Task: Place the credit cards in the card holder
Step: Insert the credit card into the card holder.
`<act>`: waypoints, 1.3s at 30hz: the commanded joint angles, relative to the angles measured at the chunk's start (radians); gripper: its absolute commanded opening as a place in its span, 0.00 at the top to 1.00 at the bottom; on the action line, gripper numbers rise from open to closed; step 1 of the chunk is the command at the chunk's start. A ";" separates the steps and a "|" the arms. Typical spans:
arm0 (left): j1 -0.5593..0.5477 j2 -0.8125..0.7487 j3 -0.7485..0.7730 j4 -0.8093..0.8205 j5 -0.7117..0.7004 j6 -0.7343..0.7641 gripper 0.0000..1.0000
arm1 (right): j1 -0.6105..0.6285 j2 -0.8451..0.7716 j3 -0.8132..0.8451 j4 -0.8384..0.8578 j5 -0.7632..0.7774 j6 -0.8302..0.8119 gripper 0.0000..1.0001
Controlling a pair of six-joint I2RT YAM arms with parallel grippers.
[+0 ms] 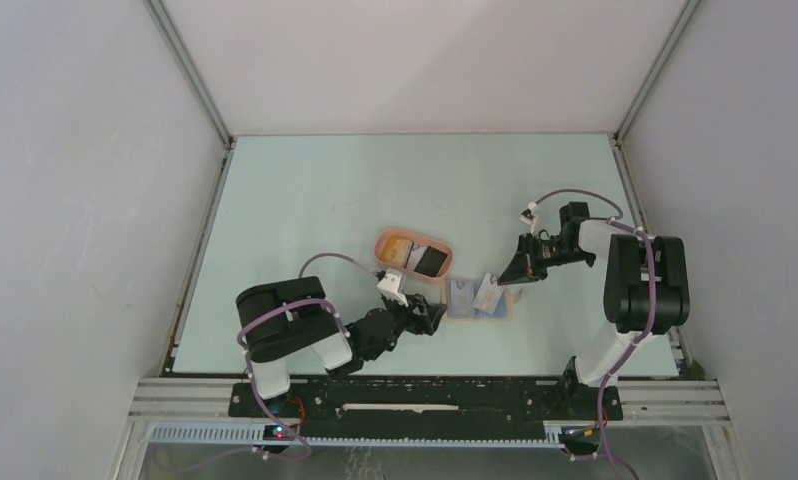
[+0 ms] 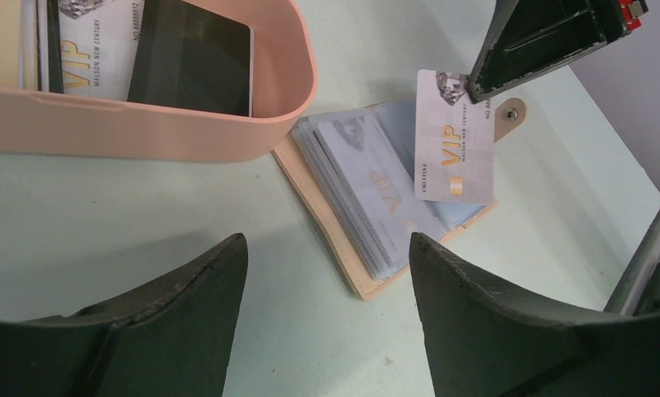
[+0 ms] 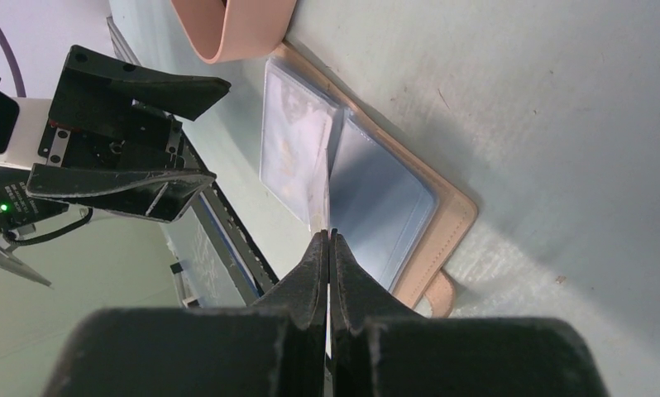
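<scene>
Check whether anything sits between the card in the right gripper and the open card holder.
Nothing visible does. The right gripper pinches the white VIP card by a corner over the card holder, whose open sleeves lie uncovered. The open left gripper and the pink tray stand aside.

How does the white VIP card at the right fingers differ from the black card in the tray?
The white VIP card is pale with gold lettering; the black card is plain dark. The white VIP card is pinched at a corner by the right gripper; the black card is untouched. The white VIP card hangs over the open card holder; the black card sits in the peach tray. Both are rounded rectangles.
</scene>
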 commanded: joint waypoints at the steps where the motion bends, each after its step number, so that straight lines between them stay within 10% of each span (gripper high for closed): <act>1: -0.006 0.009 0.045 -0.017 -0.005 -0.010 0.25 | 0.024 0.030 0.047 0.005 0.019 0.014 1.00; 39: -0.006 0.019 0.078 -0.051 0.038 0.015 0.35 | 0.169 0.159 0.175 -0.117 0.181 0.036 1.00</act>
